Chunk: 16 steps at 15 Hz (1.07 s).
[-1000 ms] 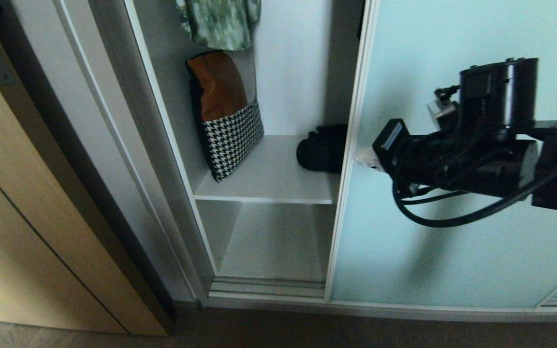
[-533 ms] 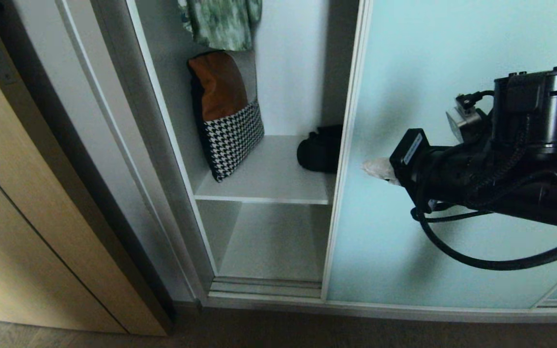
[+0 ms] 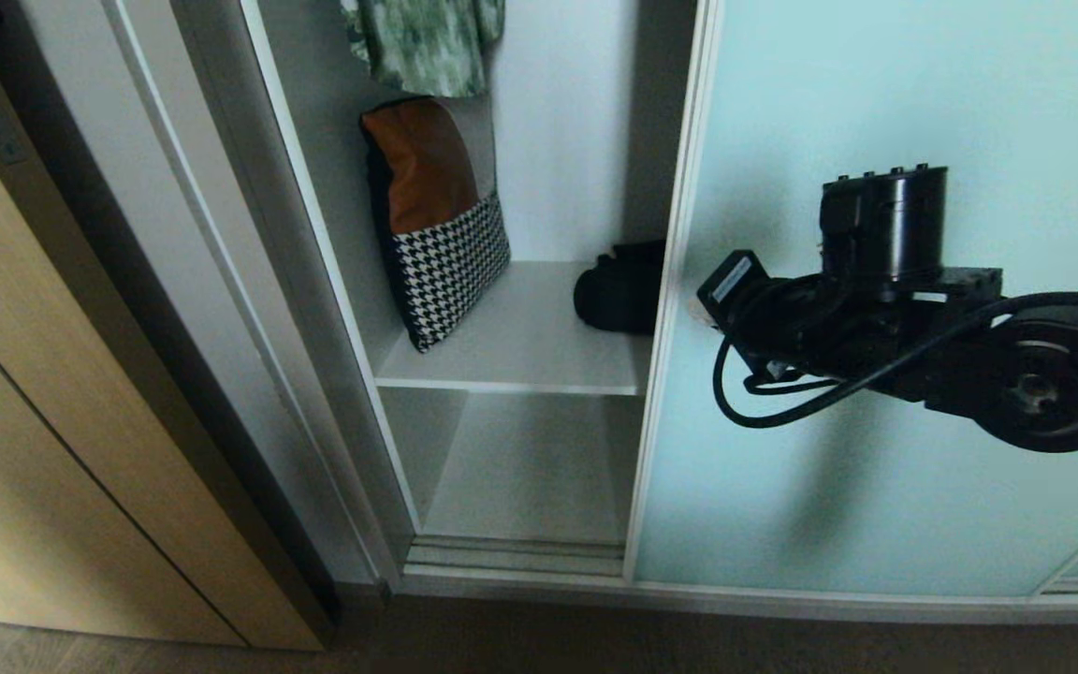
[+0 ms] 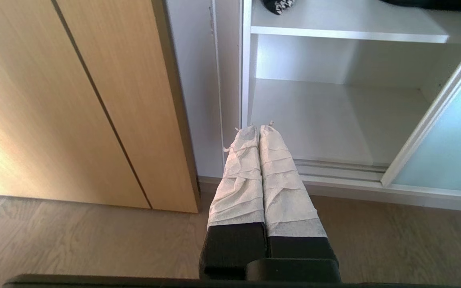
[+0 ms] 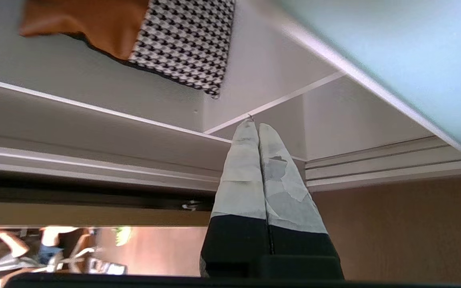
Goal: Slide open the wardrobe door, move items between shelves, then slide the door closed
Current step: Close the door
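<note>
Wardrobe interior shows through the gap left of the sliding wardrobe door (image 3: pixel 876 112), whose pale turquoise glass covers the right side while its silver frame edge runs down just right of the shelves. On the upper shelf (image 3: pixel 520 346) a black bag (image 3: pixel 619 295) lies at the right end, partly hidden behind the door frame. An orange and houndstooth cushion (image 3: pixel 436 220) leans against the left wall of the same shelf, and a green patterned garment (image 3: pixel 427 42) hangs above it. The lower shelf (image 3: pixel 530 468) sits beneath, above the door tracks.

The right arm (image 3: pixel 885 318) reaches across in front of the glass, its tip close to the door's frame edge. Its wrist camera shows the right tool (image 5: pixel 254 130) with cloth-wrapped fingers pressed together, holding nothing, pointing toward the shelf's front corner. The left tool (image 4: pixel 254 130) hangs low before the wardrobe's base, its wrapped fingers likewise pressed together, beside the tan wood-grain door (image 4: pixel 74 100)
</note>
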{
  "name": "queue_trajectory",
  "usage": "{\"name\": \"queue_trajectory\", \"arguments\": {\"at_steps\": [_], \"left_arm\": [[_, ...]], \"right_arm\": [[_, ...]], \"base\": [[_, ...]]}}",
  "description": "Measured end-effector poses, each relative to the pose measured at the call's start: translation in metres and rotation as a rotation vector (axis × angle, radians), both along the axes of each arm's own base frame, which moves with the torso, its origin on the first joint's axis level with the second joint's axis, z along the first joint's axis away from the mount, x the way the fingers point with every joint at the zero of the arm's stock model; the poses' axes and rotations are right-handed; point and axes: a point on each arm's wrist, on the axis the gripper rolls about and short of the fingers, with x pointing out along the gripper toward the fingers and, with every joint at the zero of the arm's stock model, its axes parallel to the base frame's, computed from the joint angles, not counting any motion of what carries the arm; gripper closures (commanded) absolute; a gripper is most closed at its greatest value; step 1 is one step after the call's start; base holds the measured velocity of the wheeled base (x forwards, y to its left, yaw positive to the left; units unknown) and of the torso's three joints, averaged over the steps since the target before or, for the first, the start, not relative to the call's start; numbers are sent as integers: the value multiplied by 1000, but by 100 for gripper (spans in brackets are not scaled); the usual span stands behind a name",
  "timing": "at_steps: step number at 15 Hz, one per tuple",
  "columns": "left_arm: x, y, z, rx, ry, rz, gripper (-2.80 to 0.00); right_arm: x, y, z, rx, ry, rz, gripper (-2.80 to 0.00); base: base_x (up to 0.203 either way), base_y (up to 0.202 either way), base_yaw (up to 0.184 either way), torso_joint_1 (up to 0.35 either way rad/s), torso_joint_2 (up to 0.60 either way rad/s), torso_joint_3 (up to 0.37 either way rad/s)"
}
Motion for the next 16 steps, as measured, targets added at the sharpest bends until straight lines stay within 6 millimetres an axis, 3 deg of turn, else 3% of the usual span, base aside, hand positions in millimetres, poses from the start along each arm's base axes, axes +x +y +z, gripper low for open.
{"name": "queue_trajectory", "arguments": {"at_steps": [5, 16], "left_arm": [[0, 0, 0, 0, 0, 0, 0], [0, 0, 0, 0, 0, -1, 0]], "right_arm": [[21, 8, -18, -26, 29, -59, 0], [46, -13, -25, -41, 38, -137, 0]], "base": [[0, 0, 0, 0, 0, 0], [0, 0, 0, 0, 0, 0]]}}
